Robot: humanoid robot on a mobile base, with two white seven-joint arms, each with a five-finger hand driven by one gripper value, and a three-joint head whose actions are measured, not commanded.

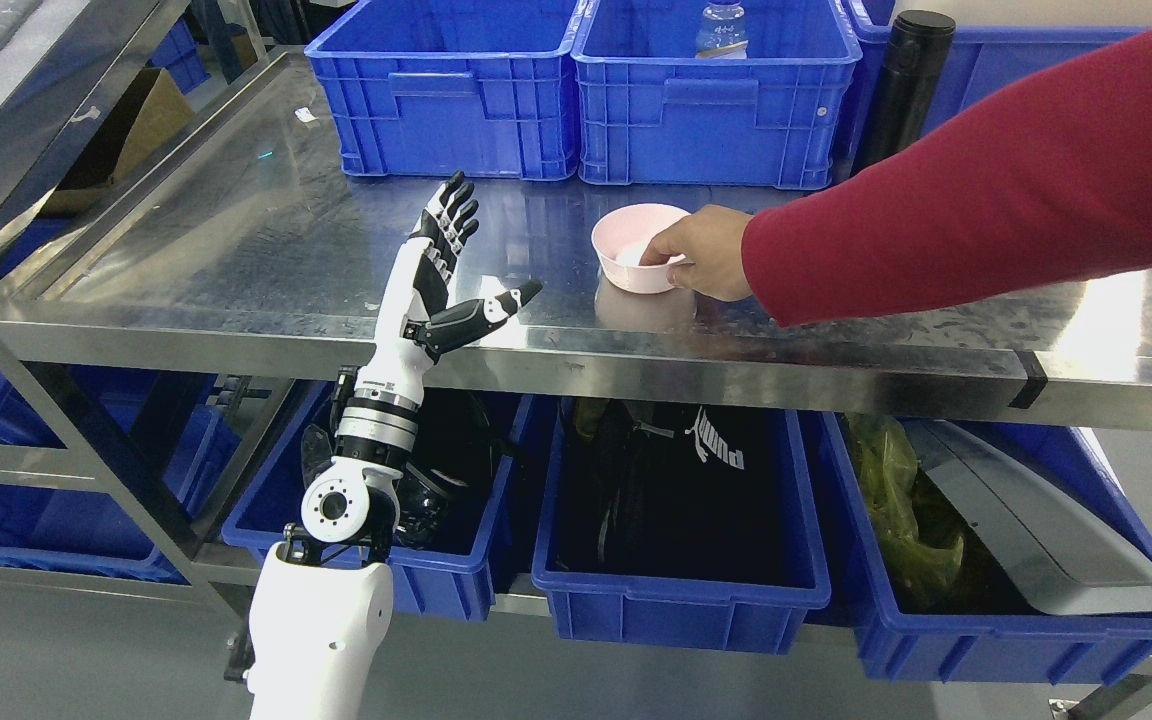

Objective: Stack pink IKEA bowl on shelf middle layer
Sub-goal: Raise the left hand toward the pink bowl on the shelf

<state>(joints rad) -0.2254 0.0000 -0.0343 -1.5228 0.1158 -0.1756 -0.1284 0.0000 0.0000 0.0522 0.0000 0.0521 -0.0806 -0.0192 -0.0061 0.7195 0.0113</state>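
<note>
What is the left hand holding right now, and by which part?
Nothing: the left hand is open above the shelf. A person's hand grips the pink bowl by its rim.

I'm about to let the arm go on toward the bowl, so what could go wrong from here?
1. A person's hand is on the pink bowl; reaching now risks contact with the person.
2. The bowl sits near the front edge of the steel shelf, so a nudge could push it off.
3. The left hand is open, well left of the bowl, with its thumb over the shelf edge; it might catch there.
</note>
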